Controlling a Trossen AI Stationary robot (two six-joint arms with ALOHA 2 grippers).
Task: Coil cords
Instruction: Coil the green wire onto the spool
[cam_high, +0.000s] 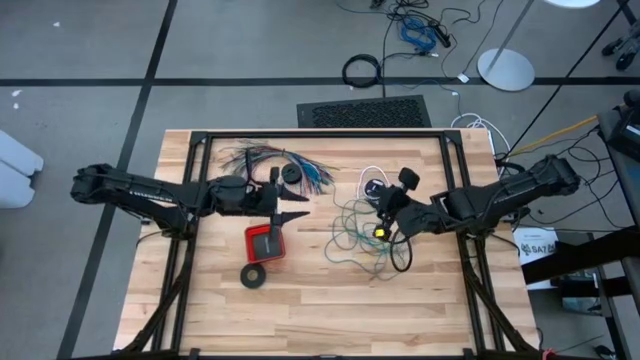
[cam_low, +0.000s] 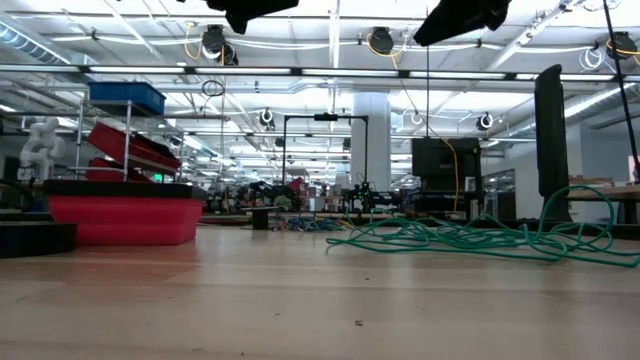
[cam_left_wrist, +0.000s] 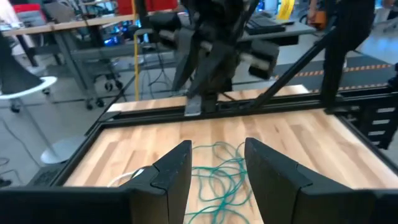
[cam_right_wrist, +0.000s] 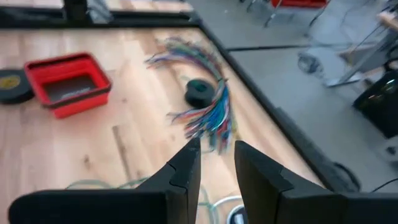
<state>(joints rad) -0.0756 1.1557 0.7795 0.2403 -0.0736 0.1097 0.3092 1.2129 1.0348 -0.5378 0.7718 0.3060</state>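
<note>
The teal-green wire lies in a loose tangle on the table right of centre; it also shows in the low view and between my left fingers in the left wrist view. The white cord with its black round piece lies just beyond the tangle. My left gripper is open, raised above the table left of the tangle, pointing toward it. My right gripper is open and empty, raised over the tangle's far right part.
A red tray and a black tape ring sit left of the tangle. A fan of many-coloured wires and a black round piece lie at the far side. A black frame rail runs along the far edge.
</note>
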